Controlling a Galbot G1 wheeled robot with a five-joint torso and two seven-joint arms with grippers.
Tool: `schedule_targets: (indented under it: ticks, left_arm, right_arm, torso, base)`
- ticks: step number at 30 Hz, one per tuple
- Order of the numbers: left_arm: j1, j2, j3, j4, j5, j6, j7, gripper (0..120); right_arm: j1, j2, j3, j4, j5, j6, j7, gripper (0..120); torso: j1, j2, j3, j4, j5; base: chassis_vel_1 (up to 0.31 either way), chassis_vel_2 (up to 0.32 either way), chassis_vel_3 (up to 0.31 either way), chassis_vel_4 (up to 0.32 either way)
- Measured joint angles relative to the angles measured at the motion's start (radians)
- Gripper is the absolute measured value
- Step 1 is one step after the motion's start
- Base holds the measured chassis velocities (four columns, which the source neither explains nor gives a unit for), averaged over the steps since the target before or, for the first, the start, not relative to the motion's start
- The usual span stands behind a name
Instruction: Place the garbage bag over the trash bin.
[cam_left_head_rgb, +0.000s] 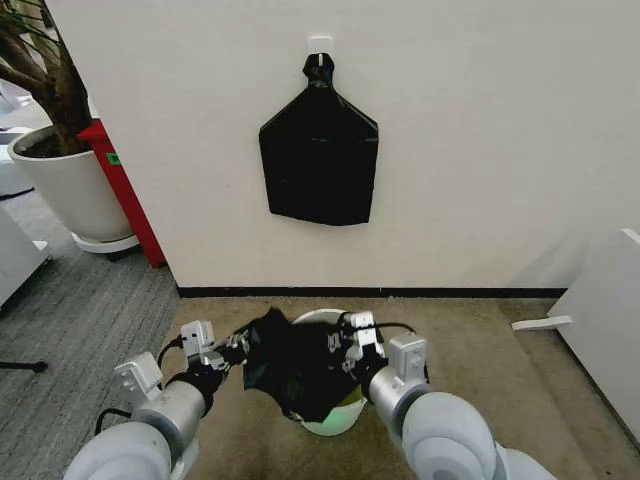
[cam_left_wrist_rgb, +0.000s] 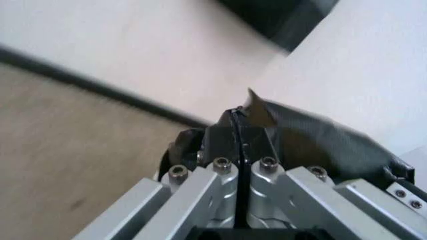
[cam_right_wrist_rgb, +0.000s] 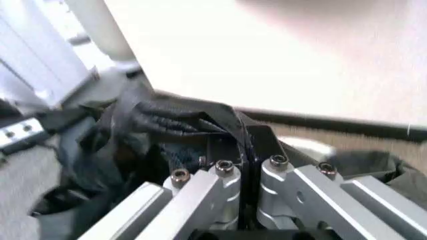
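Observation:
A loose, glossy black garbage bag (cam_left_head_rgb: 290, 365) hangs stretched between my two grippers, just above the round cream-white trash bin (cam_left_head_rgb: 338, 418) on the floor. It covers most of the bin's mouth; only part of the rim shows. My left gripper (cam_left_head_rgb: 240, 347) is shut on the bag's left edge. My right gripper (cam_left_head_rgb: 342, 347) is shut on its right edge. In the left wrist view the left gripper (cam_left_wrist_rgb: 238, 116) pinches a fold of the garbage bag (cam_left_wrist_rgb: 313, 142). In the right wrist view the right gripper (cam_right_wrist_rgb: 245, 131) pinches the crumpled garbage bag (cam_right_wrist_rgb: 167, 117).
A flat black bag bundle (cam_left_head_rgb: 318, 155) hangs from a hook on the white wall. A large white plant pot (cam_left_head_rgb: 68, 185) and a red object (cam_left_head_rgb: 125, 190) stand at the left. A white panel (cam_left_head_rgb: 605, 320) stands at the right. The floor is tan carpet.

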Motion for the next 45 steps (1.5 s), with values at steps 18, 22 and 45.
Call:
schedule_targets:
  ticks: [18,22,45]
  left_arm:
    - [0.084,-0.052,-0.092,0.000,0.043,-0.075,0.124,0]
    - [0.101,-0.055,-0.124,0.000,0.007,-0.051,0.101,0]
    - [0.117,-0.092,-0.092,0.000,0.110,-0.055,0.050,0]
  right_arm:
    - [-0.063,0.019,-0.022,0.079,0.208,0.010,0.046,0]
    - [-0.066,-0.011,-0.023,0.079,0.248,0.013,0.052,0]
    - [0.120,0.110,-0.212,-0.144,0.274,0.091,-0.094,0]
  torso:
    - [0.000,0.000,0.000,0.0000,0.0000]
    - [0.000,0.000,0.000,-0.0001,0.0001]
    - [0.000,0.000,0.000,-0.0001,-0.0001]
  base:
    - [0.000,0.000,0.000,0.000]
    - [0.000,0.000,0.000,0.000]
    - [0.000,0.000,0.000,0.000]
